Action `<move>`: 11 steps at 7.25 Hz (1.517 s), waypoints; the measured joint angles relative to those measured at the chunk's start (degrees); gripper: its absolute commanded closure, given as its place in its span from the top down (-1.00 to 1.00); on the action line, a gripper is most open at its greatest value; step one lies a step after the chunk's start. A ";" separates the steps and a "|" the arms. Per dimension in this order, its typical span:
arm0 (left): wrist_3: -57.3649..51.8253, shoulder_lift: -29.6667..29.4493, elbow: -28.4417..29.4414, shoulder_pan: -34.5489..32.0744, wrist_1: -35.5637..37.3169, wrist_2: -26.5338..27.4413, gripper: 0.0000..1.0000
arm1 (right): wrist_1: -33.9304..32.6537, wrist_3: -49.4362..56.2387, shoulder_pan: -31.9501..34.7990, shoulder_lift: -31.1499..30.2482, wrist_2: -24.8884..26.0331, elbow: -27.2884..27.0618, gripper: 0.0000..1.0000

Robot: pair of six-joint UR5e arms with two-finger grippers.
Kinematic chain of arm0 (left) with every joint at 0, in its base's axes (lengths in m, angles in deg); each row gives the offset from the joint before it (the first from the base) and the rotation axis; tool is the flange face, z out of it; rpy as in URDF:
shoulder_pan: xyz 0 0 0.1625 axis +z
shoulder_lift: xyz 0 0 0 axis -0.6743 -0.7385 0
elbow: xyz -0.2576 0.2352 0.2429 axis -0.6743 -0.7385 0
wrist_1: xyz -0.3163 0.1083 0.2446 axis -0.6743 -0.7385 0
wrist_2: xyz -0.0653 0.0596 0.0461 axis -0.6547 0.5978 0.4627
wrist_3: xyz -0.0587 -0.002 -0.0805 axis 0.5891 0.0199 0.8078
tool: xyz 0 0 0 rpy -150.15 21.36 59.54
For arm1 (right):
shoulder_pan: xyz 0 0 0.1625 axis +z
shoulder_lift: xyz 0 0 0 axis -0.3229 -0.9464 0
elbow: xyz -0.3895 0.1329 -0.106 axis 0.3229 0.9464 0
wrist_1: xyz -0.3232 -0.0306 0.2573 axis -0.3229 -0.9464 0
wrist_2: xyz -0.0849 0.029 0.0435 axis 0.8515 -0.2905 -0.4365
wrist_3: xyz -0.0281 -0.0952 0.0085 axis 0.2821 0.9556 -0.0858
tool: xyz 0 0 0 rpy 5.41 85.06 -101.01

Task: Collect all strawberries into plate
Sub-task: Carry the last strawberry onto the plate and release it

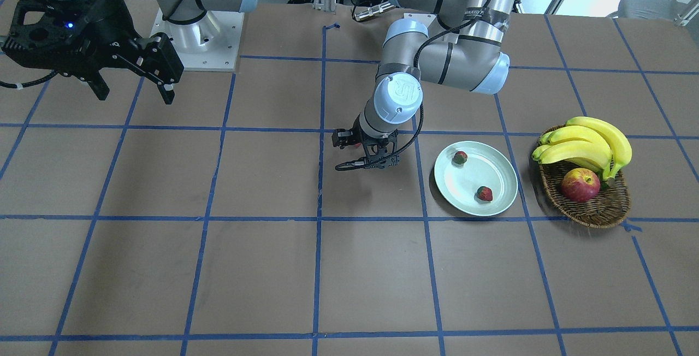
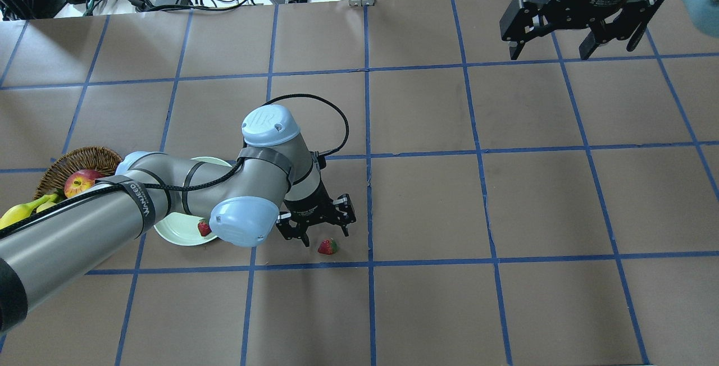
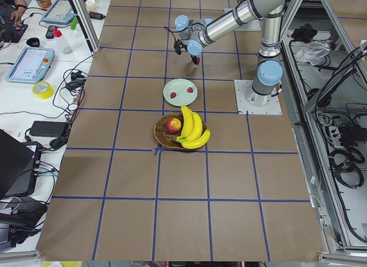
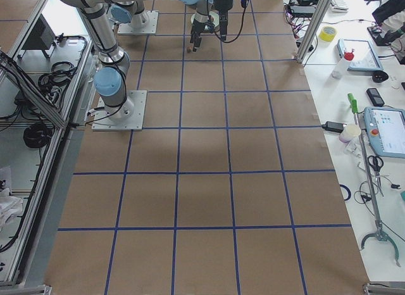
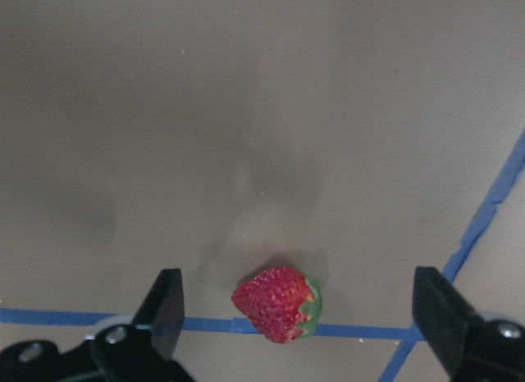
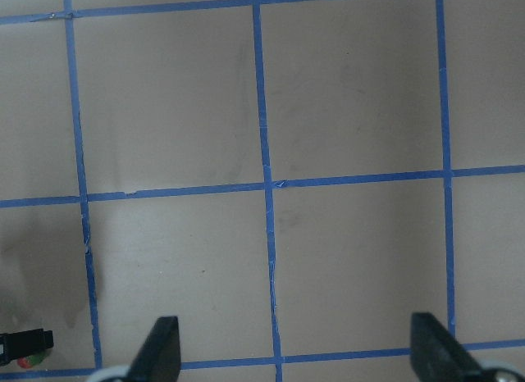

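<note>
Hovering just above the last loose strawberry, the left gripper is pictured with its jaws spread wide and nothing held between them. In the wrist view the strawberry is framed between the two fingers, a shade nearer one of them, where it lies on the desk across a blue tape line. Its long axis is laid roughly along the line on which the jaws close, tip toward one finger and leafy top toward the other. A straight descent is therefore judged to be what is called for, perhaps with a slight wrist turn so that the sides are pinched. Two more strawberries are seen lying in the plate, near on the left in the overhead view. The right gripper, likewise spread and empty, is held well apart at the far right, so the pick is judged to fall to the left arm.
</note>
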 measured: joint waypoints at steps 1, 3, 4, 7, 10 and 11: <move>0.02 -0.11 -0.13 0.01 0.02 -0.12 -0.95 | 0.00 0.02 0.00 -0.04 0.00 0.01 1.00; 0.19 -0.19 -0.05 0.03 0.01 -0.27 -1.00 | 0.00 -0.10 0.00 -0.04 -0.11 0.02 1.00; 0.60 -0.19 -0.02 0.06 0.09 -0.28 -1.00 | 0.00 -0.11 0.00 -0.05 -0.14 0.02 1.00; 1.45 0.89 3.15 0.58 -1.33 0.19 -1.00 | 0.02 -0.12 0.00 -0.06 -0.18 0.06 1.00; -0.27 2.06 11.86 5.45 -7.90 3.62 -1.00 | 0.00 -0.12 0.00 -0.04 -0.20 0.03 1.00; -3.51 2.11 13.25 8.18 -8.36 7.28 -1.00 | 0.00 -0.12 0.00 -0.04 -0.19 0.02 1.00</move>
